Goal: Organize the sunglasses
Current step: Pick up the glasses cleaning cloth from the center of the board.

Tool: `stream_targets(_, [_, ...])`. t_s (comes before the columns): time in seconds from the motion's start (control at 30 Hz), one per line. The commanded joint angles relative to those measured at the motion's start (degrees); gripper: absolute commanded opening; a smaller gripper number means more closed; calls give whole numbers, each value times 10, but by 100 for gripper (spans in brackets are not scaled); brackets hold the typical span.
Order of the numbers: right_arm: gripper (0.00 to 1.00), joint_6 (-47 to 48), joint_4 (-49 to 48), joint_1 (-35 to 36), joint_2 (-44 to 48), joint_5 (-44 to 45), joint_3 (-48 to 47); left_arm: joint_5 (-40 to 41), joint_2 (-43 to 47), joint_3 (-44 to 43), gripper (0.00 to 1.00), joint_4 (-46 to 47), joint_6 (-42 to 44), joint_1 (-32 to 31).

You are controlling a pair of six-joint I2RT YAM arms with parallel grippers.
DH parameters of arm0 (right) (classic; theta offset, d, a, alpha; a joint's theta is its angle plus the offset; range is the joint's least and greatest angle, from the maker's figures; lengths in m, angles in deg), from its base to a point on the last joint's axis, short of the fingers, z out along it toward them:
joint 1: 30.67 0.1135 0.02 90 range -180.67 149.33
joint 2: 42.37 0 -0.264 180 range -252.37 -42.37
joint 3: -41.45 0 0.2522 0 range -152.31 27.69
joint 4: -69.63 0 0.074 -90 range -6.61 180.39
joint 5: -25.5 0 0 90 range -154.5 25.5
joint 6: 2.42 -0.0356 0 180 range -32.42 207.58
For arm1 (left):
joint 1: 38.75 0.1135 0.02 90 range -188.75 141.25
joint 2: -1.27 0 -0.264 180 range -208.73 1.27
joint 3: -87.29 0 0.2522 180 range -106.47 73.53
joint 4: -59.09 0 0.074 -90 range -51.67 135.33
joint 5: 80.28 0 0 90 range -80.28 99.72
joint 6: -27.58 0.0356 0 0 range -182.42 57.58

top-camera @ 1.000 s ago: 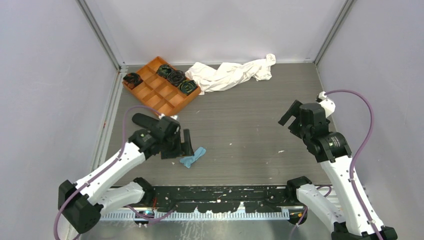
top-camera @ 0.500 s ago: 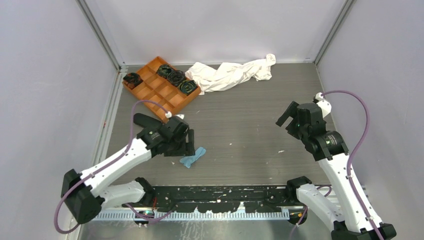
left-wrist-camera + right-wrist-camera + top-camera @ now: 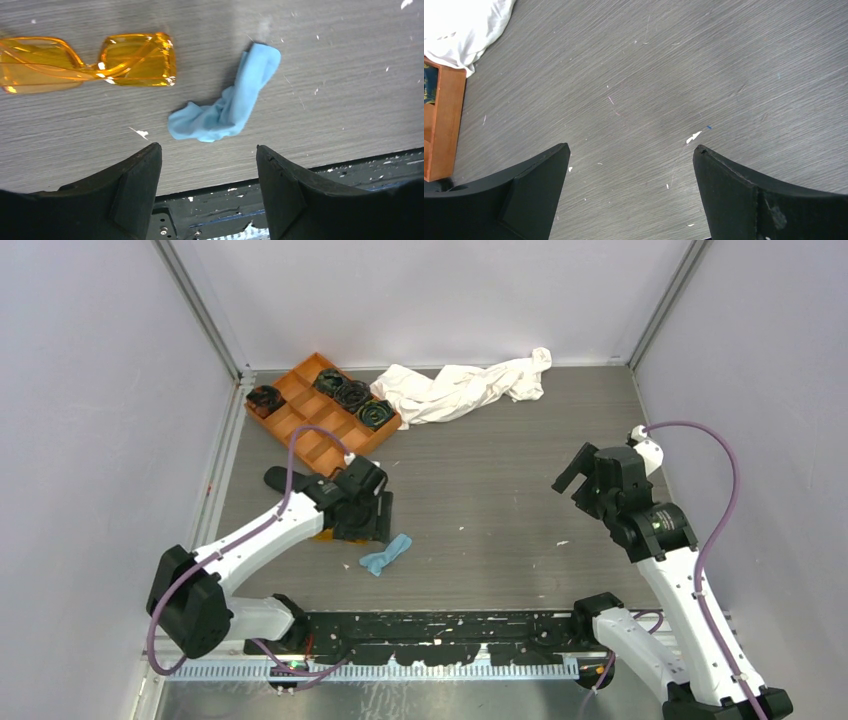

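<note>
sunglasses [image 3: 80, 67] beside blue cloth [image 3: 225, 107], L fingers [image 3: 135, 190] apart

Translucent orange-amber sunglasses [image 3: 85, 62] lie at the frame's upper left on the grey wood-grain counter [image 3: 350, 75]; a crumpled light blue cloth [image 3: 227, 102] sits just beside them, centre. The black tool [image 3: 207, 165] gapes below.

We read no text, label, brand, number or sign in any of the three views.
</note>
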Motion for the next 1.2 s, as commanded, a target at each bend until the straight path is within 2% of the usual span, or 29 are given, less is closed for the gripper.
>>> stream_targets(0.0, [100, -3, -3, -2, -4, 7, -8, -44, 12, -16, 70, 3, 42, 54])
stream_targets(0.17, [100, -7, -11, -2, -8, 1, -2, -127, 0, 16, 69, 32, 34, 55])
stream_targets(0.3, [100, -9, -10, -2, -8, 1, 1, -137, -1, 44, 66, 68, 20, 55])
stream_targets(0.47, [100, -8, -6, -2, -6, 5, 2, -149, -27, 57, 56, 87, 6, 55])
stream_targets(0.6, [100, -9, -2, -2, -3, 7, 2, -138, -40, 70, 46, 100, -6, 55])
stream_targets(0.93, [100, -13, -3, -2, 1, 4, 8, -80, -59, 60, 35, 105, -6, 56])
stream_targets(1.03, [100, -14, -3, -2, 2, 3, 7, -78, -80, 48, 25, 104, -5, 55])
stream_targets(1.13, [100, -13, 0, -2, 4, 5, 6, -61, -88, 27, 2, 90, -3, 39])
stream_targets(1.17, [100, -14, 2, -2, 4, 7, 6, -37, -88, 13, 1, 74, 1, 24])
